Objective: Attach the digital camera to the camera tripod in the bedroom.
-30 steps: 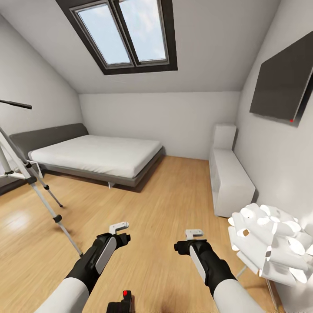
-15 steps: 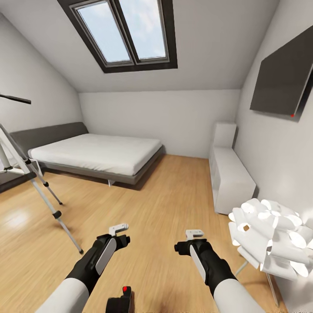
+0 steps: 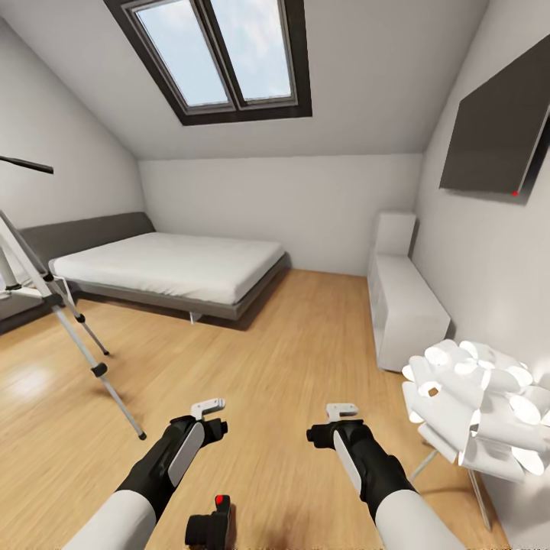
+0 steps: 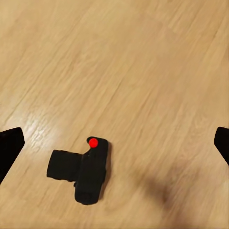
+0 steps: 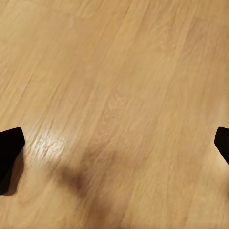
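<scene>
Digital camera (image 3: pixel 211 524) farther forward, lens leftward.

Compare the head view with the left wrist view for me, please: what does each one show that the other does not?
The head view takes in the room: the camera tripod at its left, the bed, the skylight, a white lamp and both arms, with the left pincer and right pincer held above the floor. The left wrist view looks down on the whole digital camera, lens sideways, between that pincer's dark fingertips spread wide at the picture's edges. Both views share the camera with its red button and the wood floor.
</scene>
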Tool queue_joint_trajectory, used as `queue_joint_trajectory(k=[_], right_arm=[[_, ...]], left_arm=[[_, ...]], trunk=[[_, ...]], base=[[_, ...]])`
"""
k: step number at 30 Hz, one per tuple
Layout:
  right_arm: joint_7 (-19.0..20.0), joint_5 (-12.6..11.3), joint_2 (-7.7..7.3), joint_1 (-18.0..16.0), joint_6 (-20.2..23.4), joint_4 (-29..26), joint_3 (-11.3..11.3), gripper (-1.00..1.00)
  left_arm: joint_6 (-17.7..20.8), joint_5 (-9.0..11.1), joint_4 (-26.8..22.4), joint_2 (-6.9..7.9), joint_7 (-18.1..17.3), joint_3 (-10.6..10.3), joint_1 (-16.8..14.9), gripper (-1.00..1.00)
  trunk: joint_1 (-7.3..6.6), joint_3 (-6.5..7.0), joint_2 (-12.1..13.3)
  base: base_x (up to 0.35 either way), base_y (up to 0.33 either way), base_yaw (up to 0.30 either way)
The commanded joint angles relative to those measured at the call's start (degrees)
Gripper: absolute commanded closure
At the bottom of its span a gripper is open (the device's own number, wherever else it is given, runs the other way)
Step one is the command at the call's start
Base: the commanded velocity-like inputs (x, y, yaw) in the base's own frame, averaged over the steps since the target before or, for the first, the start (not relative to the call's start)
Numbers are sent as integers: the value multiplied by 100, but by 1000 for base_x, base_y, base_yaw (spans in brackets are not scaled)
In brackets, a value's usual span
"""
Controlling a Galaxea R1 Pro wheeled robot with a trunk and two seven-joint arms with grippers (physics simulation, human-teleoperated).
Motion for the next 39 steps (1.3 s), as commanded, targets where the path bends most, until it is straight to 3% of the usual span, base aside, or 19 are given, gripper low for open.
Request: queue_joint_trajectory(k=[1,17,26,39], right_arm=[[-9,26,1,-2,32,-8,-1,-100],[-57,23,2,-2,16,-1,-5,-100],[-61,21,5,-2,11,0,-6,-100],[-58,23,-1,-2,-19,0,-12,-100]], left_arm=[[14,61,3,3,55,-19,-3,-100],[294,-13,220,-6,51,-37,-3,-100],[375,-214,224,-21,50,-45,-3,-100],[378,-244,233,-9,50,-39,-3,-100]], trunk=[[21,-25,-44],[373,-312,-686],[396,-511,-698],[430,-799,-715]], base=[[0,0,0],[0,0,0],[0,0,0],[0,0,0]])
